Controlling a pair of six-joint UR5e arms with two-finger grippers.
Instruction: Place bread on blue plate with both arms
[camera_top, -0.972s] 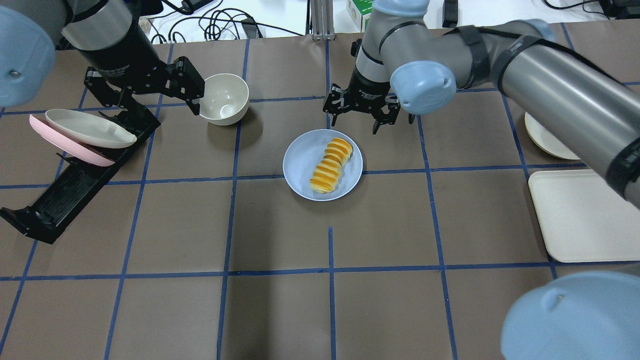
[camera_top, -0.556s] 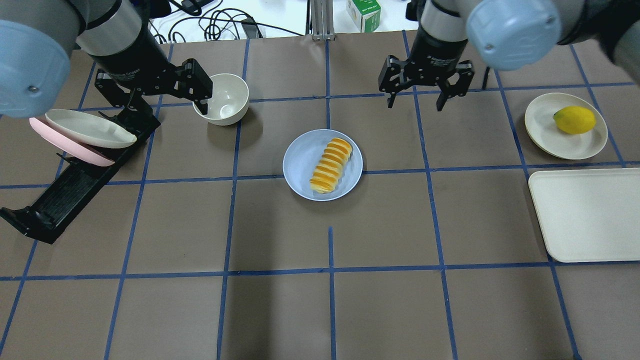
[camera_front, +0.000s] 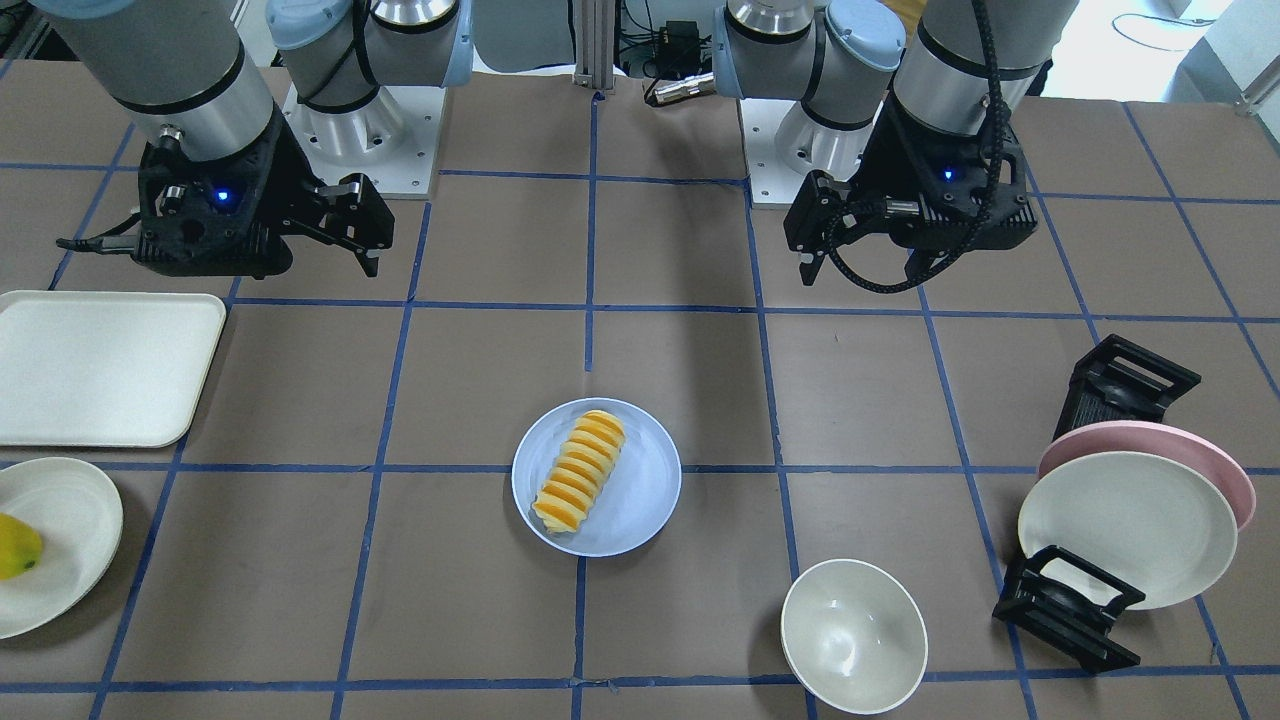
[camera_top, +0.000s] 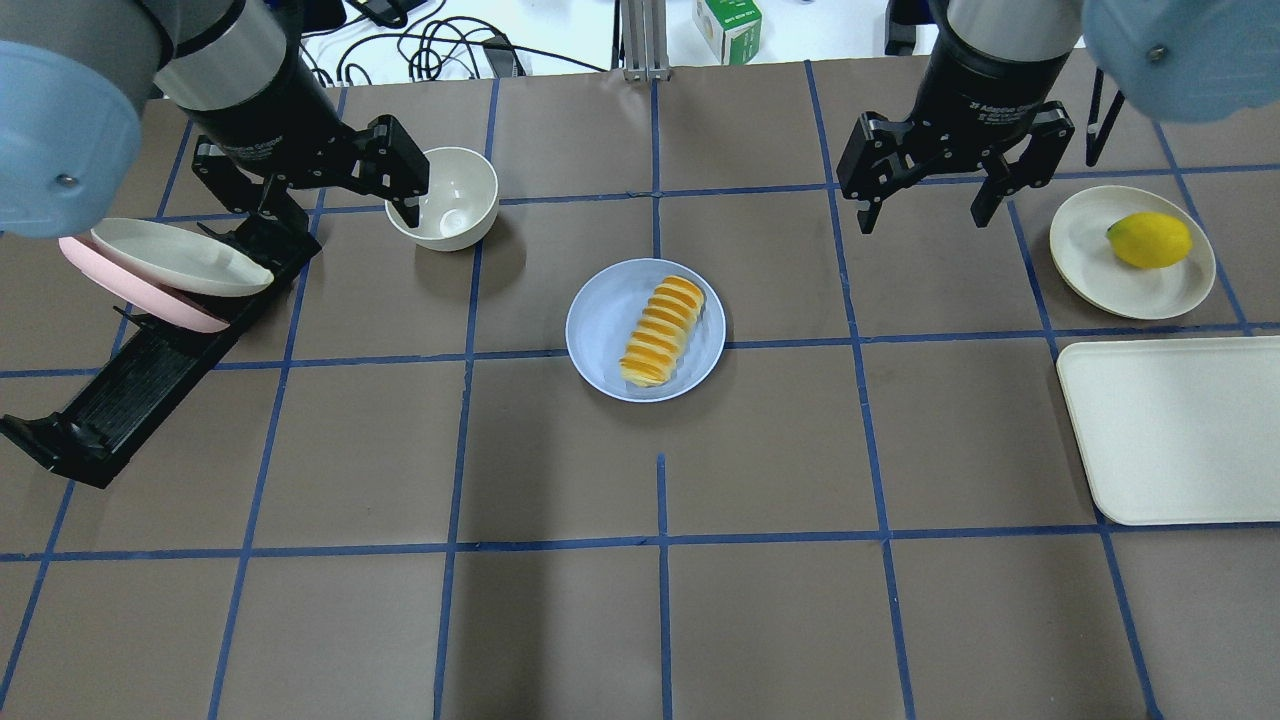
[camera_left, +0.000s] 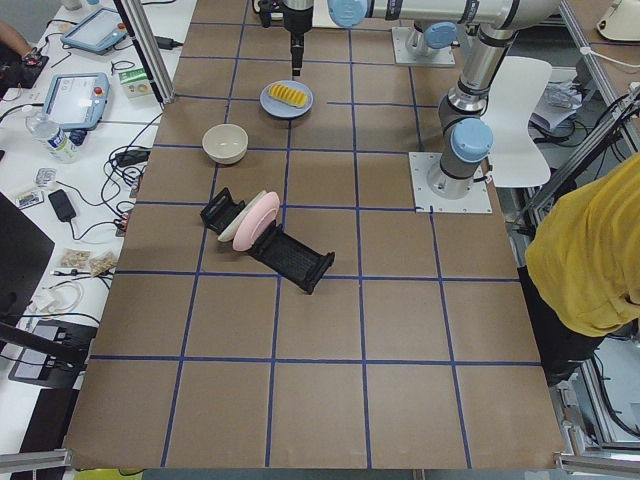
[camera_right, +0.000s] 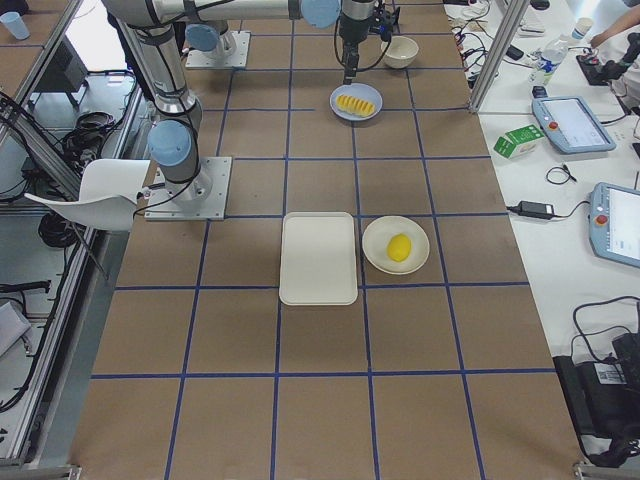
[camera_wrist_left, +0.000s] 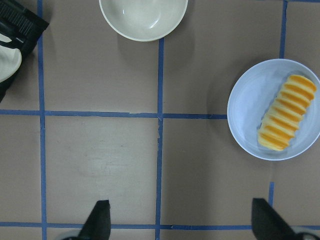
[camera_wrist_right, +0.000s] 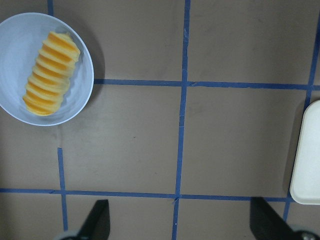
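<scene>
The right claw (camera_top: 925, 215) has drawn away from the blue plate (camera_top: 600, 325) toward the robot's right. It now hangs over the bare counter (camera_top: 560, 480), between that plate and a cream plate (camera_top: 1090, 265) carrying a lemon (camera_top: 1148, 240). Its jaws stand wide apart with nothing in them. The left claw (camera_wrist_left: 181, 220) has hardly shifted. It hovers high over the bare counter, on the robot's side of a cream bowl (camera_top: 445, 200), jaws also spread wide and empty. The bread (camera_top: 662, 330) lies flat and aslant inside the blue plate near the counter's middle, well apart from both claws. A cream tray (camera_top: 1170, 430) sits near the lemon's plate. On the left, a black rack (camera_top: 150, 370) holds a pink plate (camera_top: 150, 295) and a pale plate (camera_top: 170, 255), both leaning.
</scene>
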